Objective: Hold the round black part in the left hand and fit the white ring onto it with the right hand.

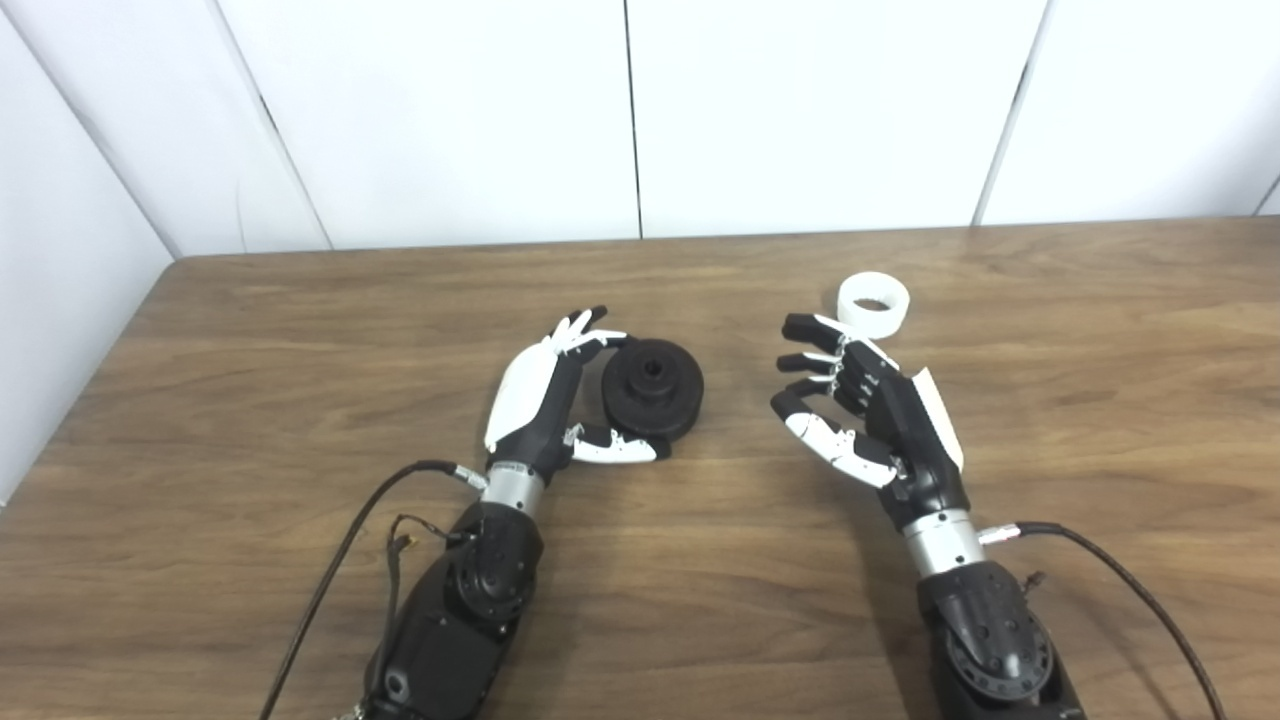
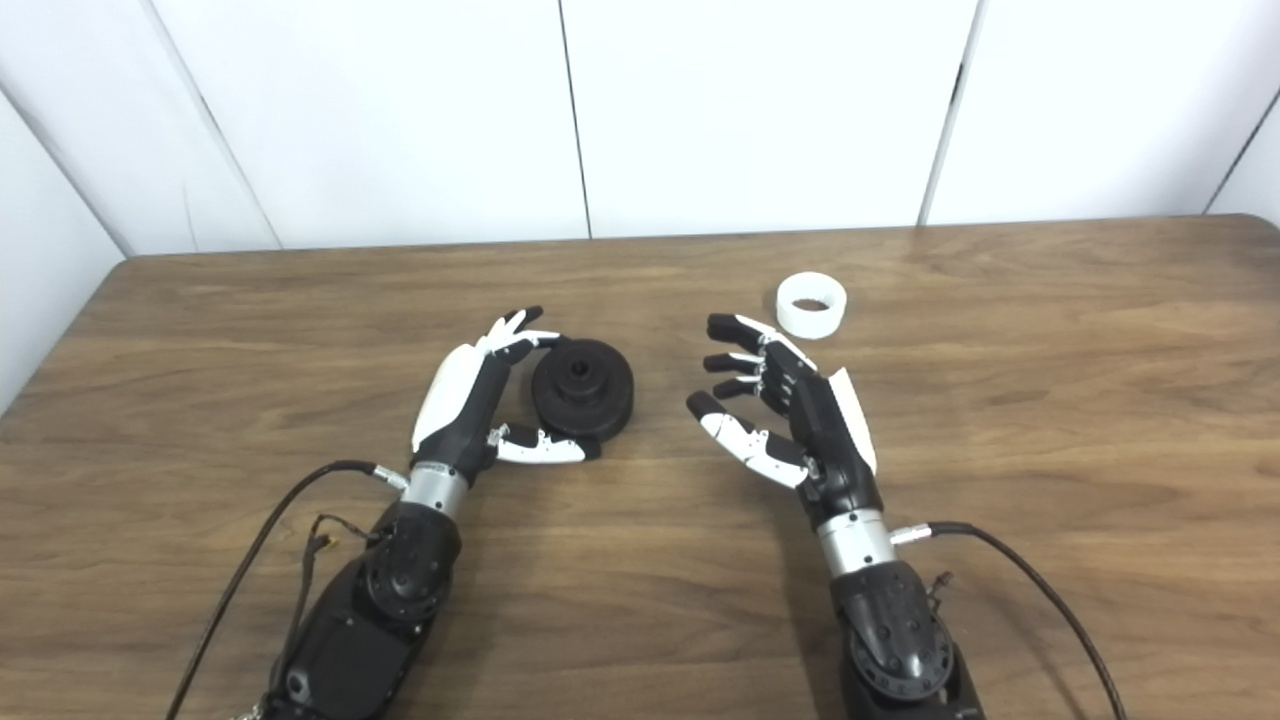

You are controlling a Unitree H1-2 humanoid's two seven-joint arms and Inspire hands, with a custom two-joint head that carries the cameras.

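Two risks apply. Left hand (image 1: 545, 400) cups the black pulley (image 1: 652, 388) loosely, so it may roll. Right hand (image 1: 860, 405), fingers apart and empty, may nudge the white ring (image 1: 873, 305) away.

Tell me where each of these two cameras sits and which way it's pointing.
Left eye view: on the head, left side, looking down at the wooden table; both forearms enter from below, left hand cupped around the round black part.
Right eye view: on the head, slightly to the right, facing the same way; the same forearms show, right hand open near the white ring.
Shared: the same table, hands, parts and white wall.
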